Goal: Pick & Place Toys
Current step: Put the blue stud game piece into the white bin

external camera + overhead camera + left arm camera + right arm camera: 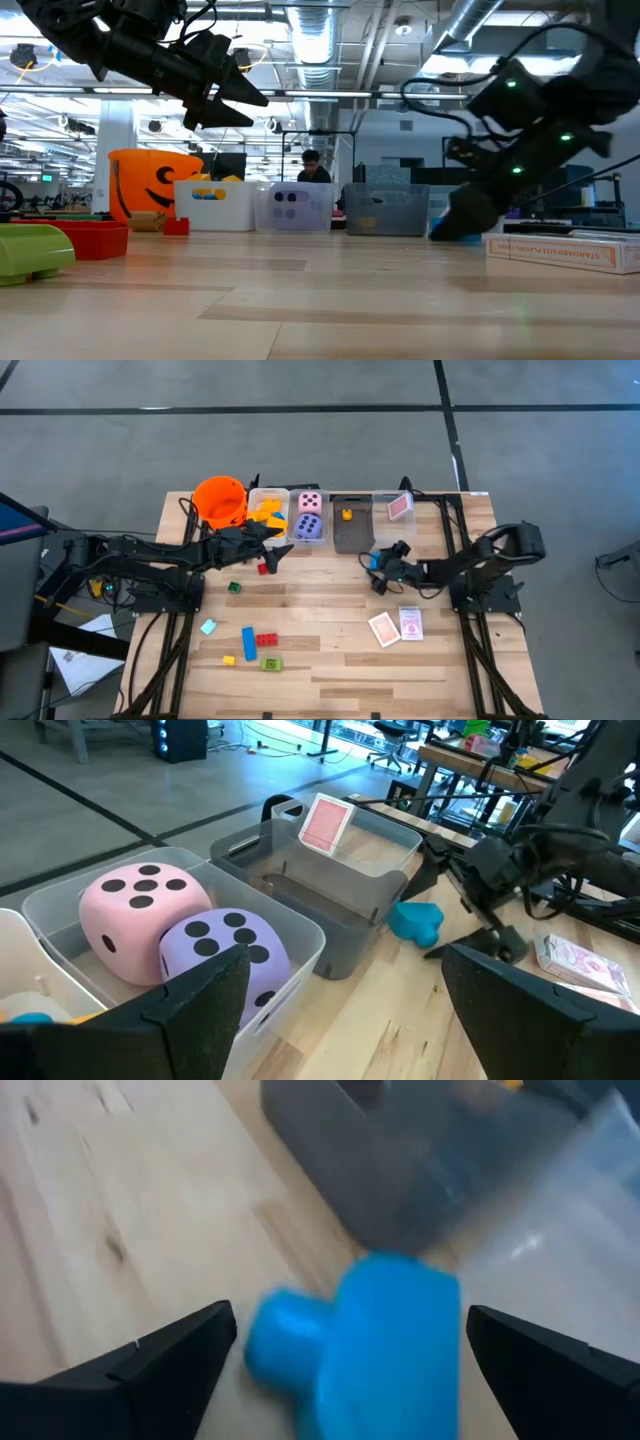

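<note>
A blue block (pixel 360 1335) is lying between the right pincer's (pixel 379 572) spread fingers; the left pincer (pixel 275 542), also spread, is hovering by the bins.

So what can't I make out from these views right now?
- The blue plastic toy piece: motion-blurred in the right wrist view, hidden by the open right gripper in the high view.
- The yellow blocks in the white plastic bin: partly covered by the open left gripper.
- The small yellow piece in the grey bin: too small to identify.
</note>
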You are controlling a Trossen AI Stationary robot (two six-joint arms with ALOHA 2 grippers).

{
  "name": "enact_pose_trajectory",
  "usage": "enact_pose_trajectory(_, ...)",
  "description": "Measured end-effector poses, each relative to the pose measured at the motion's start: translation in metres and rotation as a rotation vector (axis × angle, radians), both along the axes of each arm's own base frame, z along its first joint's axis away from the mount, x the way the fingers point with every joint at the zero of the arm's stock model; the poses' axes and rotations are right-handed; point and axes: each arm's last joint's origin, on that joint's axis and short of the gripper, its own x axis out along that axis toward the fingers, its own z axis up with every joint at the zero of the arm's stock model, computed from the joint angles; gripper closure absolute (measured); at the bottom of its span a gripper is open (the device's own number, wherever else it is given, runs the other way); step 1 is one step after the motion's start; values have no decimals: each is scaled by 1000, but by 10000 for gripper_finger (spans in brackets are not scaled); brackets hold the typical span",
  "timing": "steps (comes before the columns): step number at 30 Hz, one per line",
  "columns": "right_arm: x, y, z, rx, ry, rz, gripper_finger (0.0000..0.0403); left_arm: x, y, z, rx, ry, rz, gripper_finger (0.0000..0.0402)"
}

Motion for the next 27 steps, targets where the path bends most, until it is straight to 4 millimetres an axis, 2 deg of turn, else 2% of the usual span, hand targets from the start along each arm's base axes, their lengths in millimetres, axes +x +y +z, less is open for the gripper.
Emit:
enact_pose_trajectory(4,26,-1,8,-23,-13,34,3,0,0,0,0,0,0,79)
enact_pose_trajectory(9,43,-1,19,-13,42,70,3,0,0,-1,-3,13,0,79)
enact_pose_trajectory(27,37,-4,15,126,68,-121,3,-1,0,-4,-9,44,0,79)
